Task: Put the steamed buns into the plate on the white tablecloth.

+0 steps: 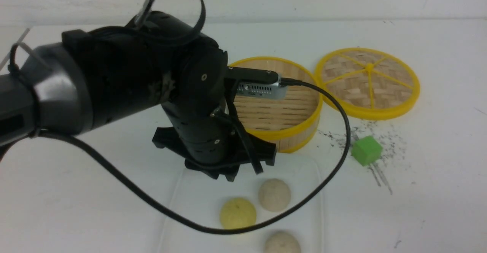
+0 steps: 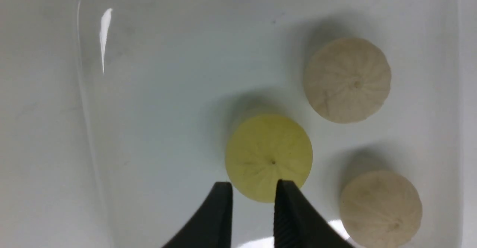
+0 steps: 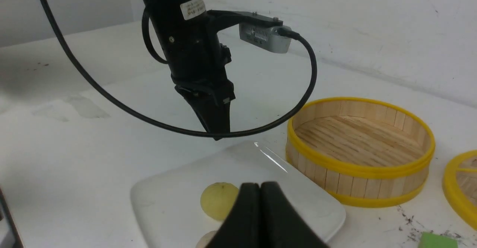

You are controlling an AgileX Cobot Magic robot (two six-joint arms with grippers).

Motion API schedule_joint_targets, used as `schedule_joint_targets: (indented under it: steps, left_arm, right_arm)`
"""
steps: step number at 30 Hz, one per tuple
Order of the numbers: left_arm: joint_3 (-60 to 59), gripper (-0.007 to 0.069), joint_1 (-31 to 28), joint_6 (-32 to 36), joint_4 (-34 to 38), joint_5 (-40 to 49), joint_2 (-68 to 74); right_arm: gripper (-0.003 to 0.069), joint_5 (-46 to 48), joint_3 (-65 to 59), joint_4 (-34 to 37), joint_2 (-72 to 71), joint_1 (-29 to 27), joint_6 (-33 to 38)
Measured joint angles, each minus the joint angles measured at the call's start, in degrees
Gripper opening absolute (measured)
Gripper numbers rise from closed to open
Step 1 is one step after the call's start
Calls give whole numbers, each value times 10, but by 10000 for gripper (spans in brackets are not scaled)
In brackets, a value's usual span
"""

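Note:
Three steamed buns lie on the white plate (image 1: 198,196) on the white tablecloth (image 1: 437,199): a pale yellow one (image 1: 237,213), an off-white one (image 1: 274,194) and another off-white one (image 1: 282,243) at the near edge. My left gripper (image 2: 253,184) hangs above the plate, pointing down, just beside the yellow bun (image 2: 268,154). Its fingers stand a little apart with nothing between them. The other two buns (image 2: 348,80) (image 2: 380,207) lie apart from it. My right gripper (image 3: 261,186) is shut and empty, high near the plate's (image 3: 167,199) edge.
An empty bamboo steamer (image 1: 281,112) with a yellow rim stands just behind the plate. Its lid (image 1: 367,81) lies flat to the right. A green cube (image 1: 366,150) sits among dark smudges. The left arm's black cable (image 1: 335,169) loops over the plate.

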State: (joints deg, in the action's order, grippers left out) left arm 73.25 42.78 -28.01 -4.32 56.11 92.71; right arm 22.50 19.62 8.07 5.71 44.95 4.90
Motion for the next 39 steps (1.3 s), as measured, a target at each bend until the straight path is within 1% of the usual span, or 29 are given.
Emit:
schedule_joint_targets:
  steps: [3,7,8,9,11,22,26,28,30,31,34,35,39]
  left_arm:
    - [0,176,0,0,0,0,0]
    - [0,69,0,0,0,11,0]
    - [0,62,0,0,0,12,0]
    - [0,18,0,0,-2,18,0]
    - [0,2,0,0,-7,20,0]
    - [0,2,0,0,-14,24,0]
    - [0,2,0,0,-17,24,0]
    - [0,2,0,0,-22,19,0]
    - [0,2,0,0,-32,6,0]
    - [0,2,0,0,-37,-3,0]
    - [0,2,0,0,-44,-20,0]
    - [0,2,0,0,-49,-33,0]
    - [0,2,0,0,-52,-50,0]
  right_arm:
    - [-8,0,0,0,0,0,0]
    - [-8,0,0,0,0,0,0]
    - [-8,0,0,0,0,0,0]
    - [-8,0,0,0,0,0,1]
    - [-6,0,0,0,0,0,1]
    - [-2,1,-2,0,-12,-3,2]
    - [1,-6,-13,-1,-19,-51,2]
    - [2,-15,-35,-2,-26,-108,2]
    - [3,-21,-56,-6,-38,-145,2]
    - [5,-23,-71,-12,-48,-175,2]
    - [6,-25,-107,-29,-61,-223,2]
    - [6,-25,-132,-45,-63,-259,2]
    - [11,-22,-176,-67,-64,-322,2]
